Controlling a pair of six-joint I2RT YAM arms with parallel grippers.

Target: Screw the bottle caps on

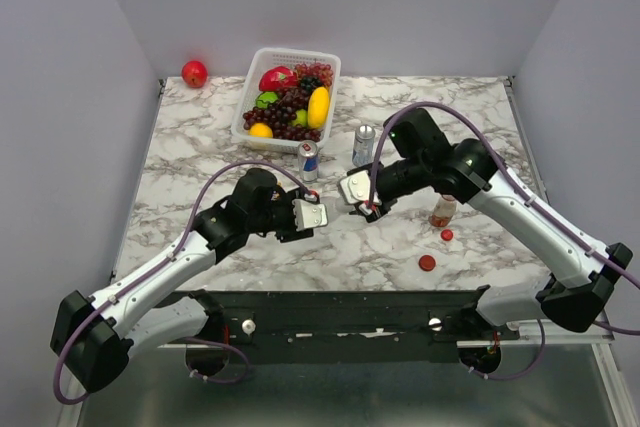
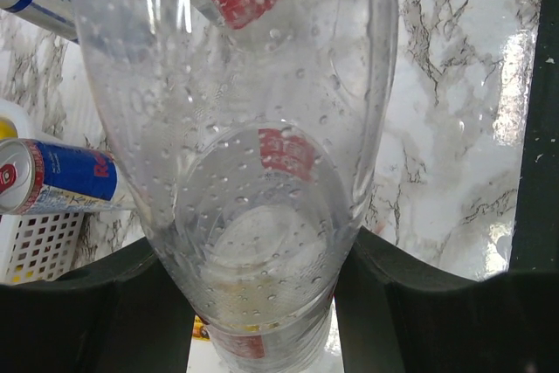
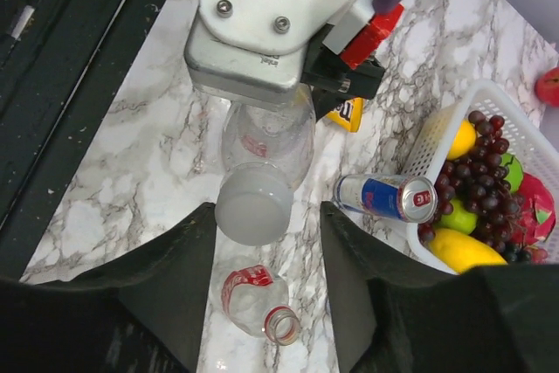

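Bottle point(image 3: 262, 133) gripped by left tool point(image 1: 309, 212), right tool point(image 3: 266, 220) seemingly open round cap point(image 3: 253, 205), can point(image 3: 384, 198) beside.

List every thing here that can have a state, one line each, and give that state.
Tall bottle: gripped by the left gripper, white cap on its mouth.
White cap: inside the open right gripper.
Short bottle under it: uncapped.
Short bottle by the right arm: upright, top unclear.
Red caps: loose on the table.
Cans: upright.
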